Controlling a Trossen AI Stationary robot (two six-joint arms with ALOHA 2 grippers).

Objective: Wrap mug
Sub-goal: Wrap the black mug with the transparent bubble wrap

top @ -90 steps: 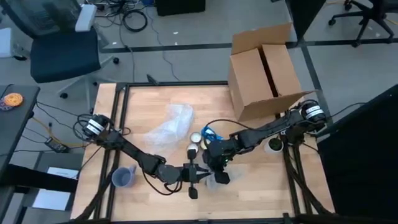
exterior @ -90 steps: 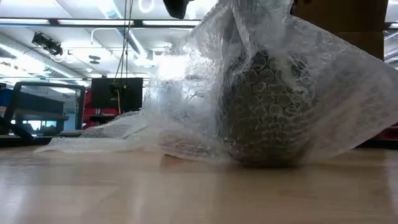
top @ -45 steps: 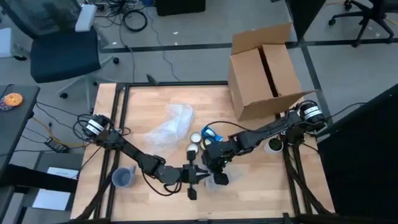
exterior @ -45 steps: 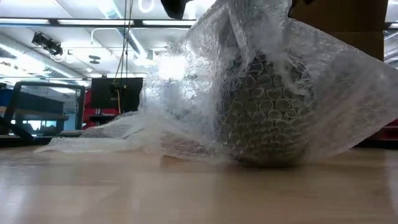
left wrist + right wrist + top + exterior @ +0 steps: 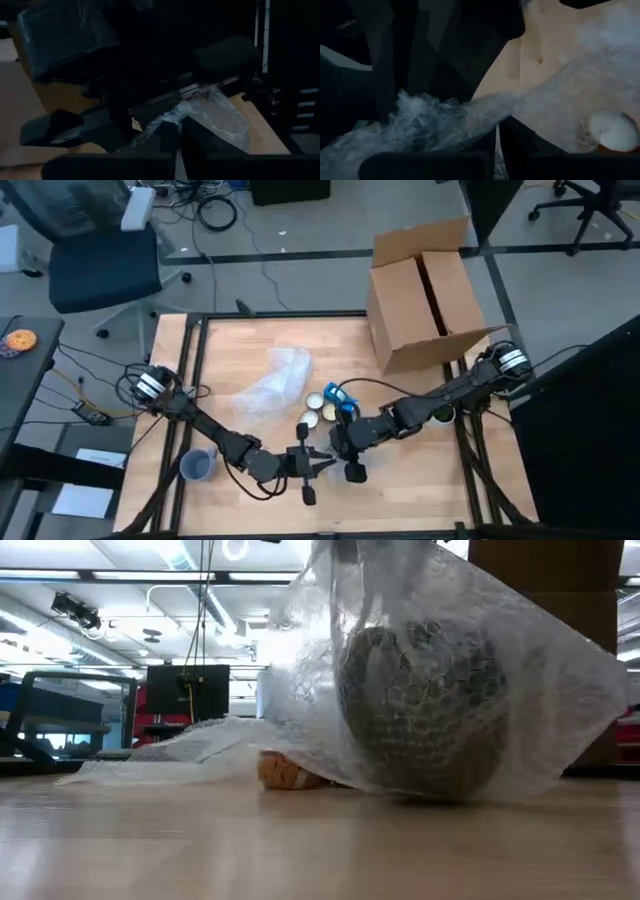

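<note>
— So where's the mug (image 5: 420, 705)?
— Near the table's (image 5: 230, 340) front edge, inside bubble wrap (image 5: 560, 680). Both the left gripper (image 5: 318, 465) and right gripper (image 5: 345, 448) pinch the wrap.
— Advice?
— Keep it taut, I'd say, and fold the loose flap under.

high: straight down over whole table (image 5: 240, 350) | low: table-top level, very close to bubble wrap (image 5: 450, 660) (shared with both wrists) | 2 wrist views: forward, close
</note>
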